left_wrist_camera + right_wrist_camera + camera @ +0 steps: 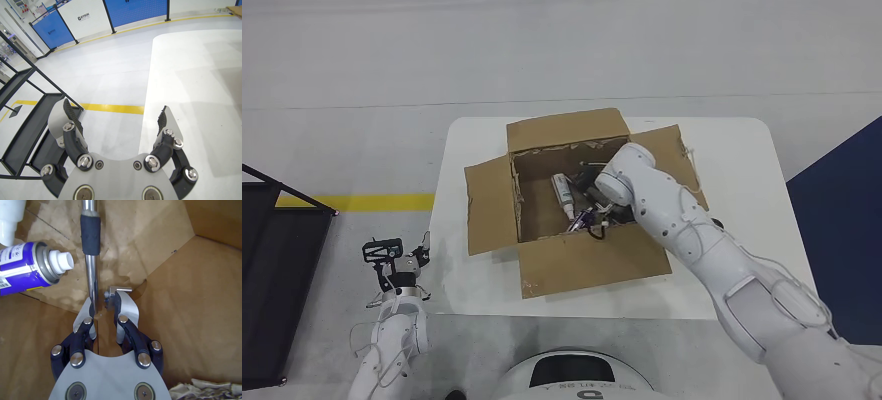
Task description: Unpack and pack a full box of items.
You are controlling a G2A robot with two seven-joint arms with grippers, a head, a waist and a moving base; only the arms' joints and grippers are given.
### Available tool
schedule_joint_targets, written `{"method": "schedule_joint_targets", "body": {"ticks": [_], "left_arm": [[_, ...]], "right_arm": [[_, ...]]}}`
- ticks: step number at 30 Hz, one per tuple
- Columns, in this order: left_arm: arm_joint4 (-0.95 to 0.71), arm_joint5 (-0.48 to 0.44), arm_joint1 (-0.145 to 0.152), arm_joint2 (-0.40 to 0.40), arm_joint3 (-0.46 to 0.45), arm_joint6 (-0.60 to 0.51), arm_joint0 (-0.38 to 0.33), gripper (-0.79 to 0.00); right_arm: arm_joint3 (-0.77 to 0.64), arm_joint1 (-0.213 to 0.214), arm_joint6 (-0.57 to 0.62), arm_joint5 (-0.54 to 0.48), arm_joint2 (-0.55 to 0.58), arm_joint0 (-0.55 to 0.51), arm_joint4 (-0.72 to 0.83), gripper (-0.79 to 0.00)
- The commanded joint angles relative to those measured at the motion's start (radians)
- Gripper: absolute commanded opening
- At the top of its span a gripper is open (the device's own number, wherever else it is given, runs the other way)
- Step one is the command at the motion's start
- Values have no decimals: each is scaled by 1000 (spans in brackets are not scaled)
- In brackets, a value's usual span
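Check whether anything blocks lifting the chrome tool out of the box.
Nothing visible lies over the chrome tool; the right gripper has its jaws against the tool's end. The spray can lies beside its shaft, apart from it; the flaps of the cardboard box stand open.

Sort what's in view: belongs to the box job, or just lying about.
Job: cardboard box, spray can, white bottle, chrome tool between the right gripper's jaws, crumpled paper.
Lying about: black rack, blue barriers; left gripper open beside the table.

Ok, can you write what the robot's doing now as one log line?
right gripper: opening at chrome tool inside cardboard box | blue spray can: lying beside tool | left gripper: open, beside table
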Motion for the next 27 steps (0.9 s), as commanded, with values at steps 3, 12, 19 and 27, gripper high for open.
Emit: {"method": "schedule_joint_targets", "body": {"ticks": [3,12,19,27], "left_arm": [[0,0,0,0,0,0,0,0],[0,0,0,0,0,0,0,0],[0,0,0,0,0,0,0,0],[0,0,0,0,0,0,0,0]], "right_arm": [[0,-2,20,31,-4,-8,-20,-523],[39,-24,24,61,-35,4,-29,-523],[87,-51,24,74,-70,33,-22,-785],[18,-48,23,104,-60,18,-64,-785]]}}
